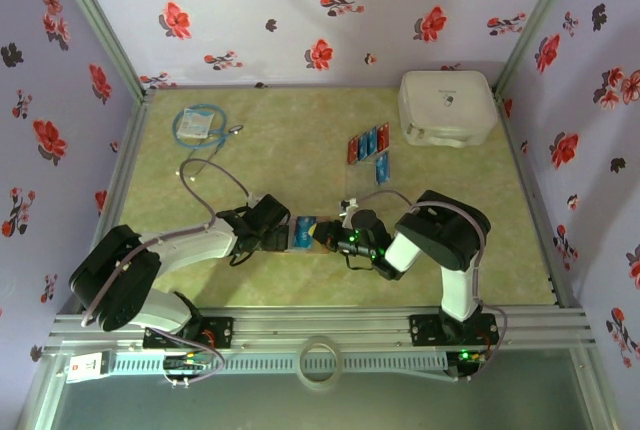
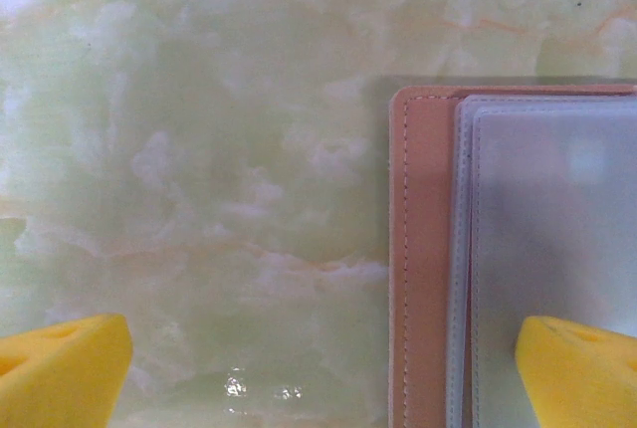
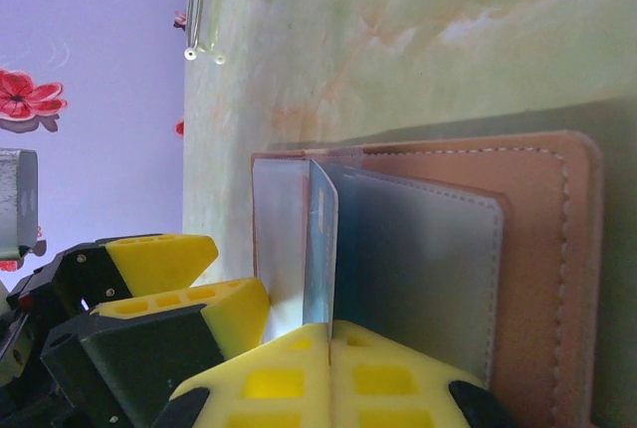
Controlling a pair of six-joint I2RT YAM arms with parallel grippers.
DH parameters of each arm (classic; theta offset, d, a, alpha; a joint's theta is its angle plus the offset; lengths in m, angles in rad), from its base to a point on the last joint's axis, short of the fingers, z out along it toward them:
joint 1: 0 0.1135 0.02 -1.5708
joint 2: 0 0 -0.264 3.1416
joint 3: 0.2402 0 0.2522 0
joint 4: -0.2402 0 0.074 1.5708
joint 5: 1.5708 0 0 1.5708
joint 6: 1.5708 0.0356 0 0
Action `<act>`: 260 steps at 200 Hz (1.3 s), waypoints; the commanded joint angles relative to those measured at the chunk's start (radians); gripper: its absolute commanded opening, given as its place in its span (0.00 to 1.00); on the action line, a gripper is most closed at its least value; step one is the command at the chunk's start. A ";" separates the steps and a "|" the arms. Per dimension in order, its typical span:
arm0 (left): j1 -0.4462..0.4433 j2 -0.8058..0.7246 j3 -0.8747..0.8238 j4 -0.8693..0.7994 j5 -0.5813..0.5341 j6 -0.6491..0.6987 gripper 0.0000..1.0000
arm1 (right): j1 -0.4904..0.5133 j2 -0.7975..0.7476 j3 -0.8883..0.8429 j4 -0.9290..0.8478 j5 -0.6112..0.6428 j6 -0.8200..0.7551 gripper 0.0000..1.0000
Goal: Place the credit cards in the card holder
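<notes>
at the card holder (image 3: 542,249), right gripper (image 3: 329,340) pinches credit card (image 3: 320,249).

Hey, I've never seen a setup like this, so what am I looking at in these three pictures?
These are two robot arms bolted at a table's near edge, each ending in a two-finger pincer. One picture looks down from above; the other two come from a camera on each wrist. On the table lie red and blue cards, a white box, a coiled blue cable and an opened brown card holder. The right pincer is shut on a blue card, standing it edgewise at the holder's clear pockets. The left pincer is open, one yellow finger over the pockets.
</notes>
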 commanded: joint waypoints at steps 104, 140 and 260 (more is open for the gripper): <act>-0.008 0.022 -0.024 -0.005 -0.028 -0.013 1.00 | 0.015 0.036 -0.021 -0.158 -0.033 -0.021 0.00; -0.008 0.022 -0.024 -0.002 -0.029 -0.013 1.00 | 0.015 0.039 -0.023 -0.151 -0.049 -0.024 0.00; -0.008 0.017 -0.026 -0.004 -0.027 -0.016 1.00 | 0.015 0.069 -0.023 -0.126 -0.083 -0.022 0.00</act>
